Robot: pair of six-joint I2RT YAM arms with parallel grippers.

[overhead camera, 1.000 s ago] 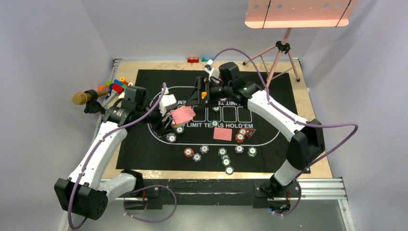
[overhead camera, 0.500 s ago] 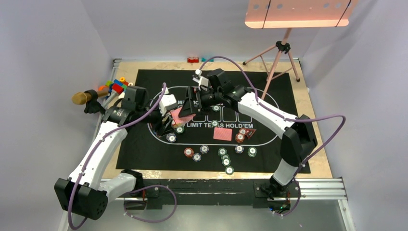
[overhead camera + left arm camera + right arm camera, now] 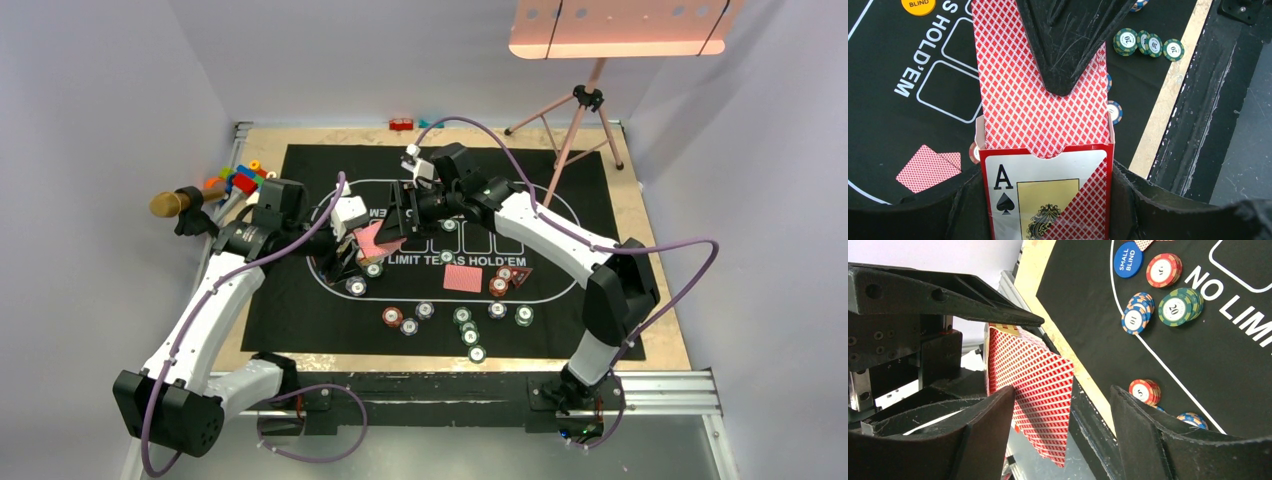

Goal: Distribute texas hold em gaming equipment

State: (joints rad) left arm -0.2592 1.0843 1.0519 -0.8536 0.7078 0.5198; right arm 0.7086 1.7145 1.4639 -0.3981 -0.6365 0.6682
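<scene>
My left gripper (image 3: 350, 248) (image 3: 1045, 205) is shut on a red card box (image 3: 1045, 195) (image 3: 372, 240) with an ace of spades on its face. A red-backed playing card (image 3: 1038, 110) (image 3: 1040, 390) sticks out of the box's open top. My right gripper (image 3: 400, 215) (image 3: 1063, 410) stands open around that card, with a gap to its right finger (image 3: 1143, 435). On the black mat lie poker chips (image 3: 462, 318) (image 3: 1163, 269), a blue small-blind disc (image 3: 1128, 259), an orange blind disc (image 3: 918, 5) and dealt cards (image 3: 463, 277) (image 3: 928, 167).
Colourful toy bricks (image 3: 240, 180) and a gold-headed microphone (image 3: 175, 203) lie off the mat's left edge. A pink tripod (image 3: 585, 100) stands at the back right holding up a music stand's desk. A small red block (image 3: 402, 124) sits at the back edge.
The right arm has swung left from the mat's centre to the card box, and its jaws are now around the protruding card. The left arm and box have stayed put.
</scene>
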